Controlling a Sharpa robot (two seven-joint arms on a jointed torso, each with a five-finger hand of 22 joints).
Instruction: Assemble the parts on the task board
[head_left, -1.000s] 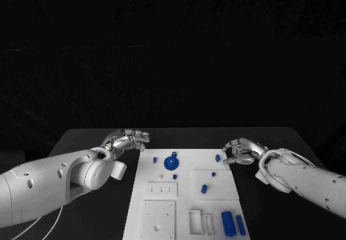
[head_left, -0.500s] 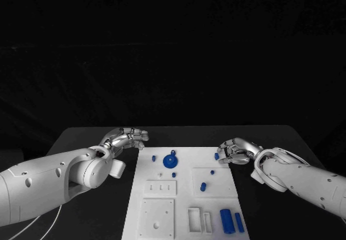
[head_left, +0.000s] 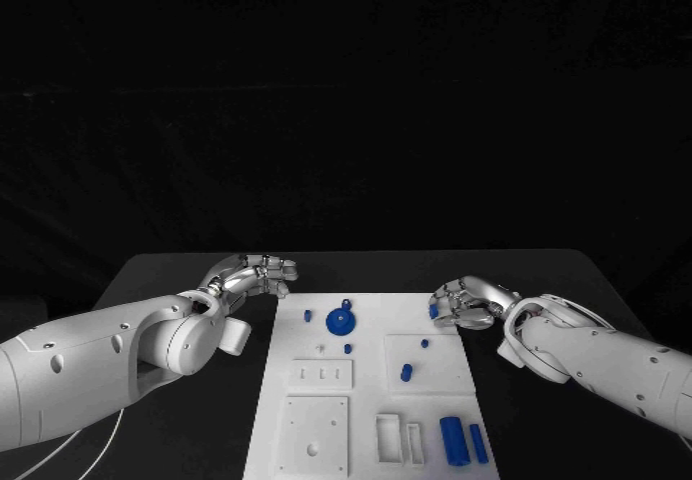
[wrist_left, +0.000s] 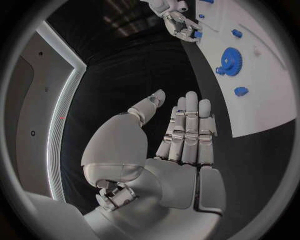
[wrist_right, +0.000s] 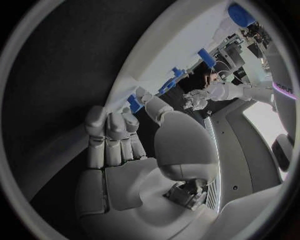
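We see the right hand (head_left: 467, 303) at the far right corner of the board (head_left: 325, 430), with its fingertips (wrist_right: 141, 97) right at a small blue peg (head_left: 434, 311) near the edge. Whether the fingers already pinch the peg we cannot tell. The left hand (head_left: 257, 277) hangs over the table just beside the board's left edge, fingers apart and holding nothing. We judge the step is to pick this peg. To do it well, we should close on the peg's sides, lift it straight, and keep clear of the blue gear (head_left: 342, 321) nearby.
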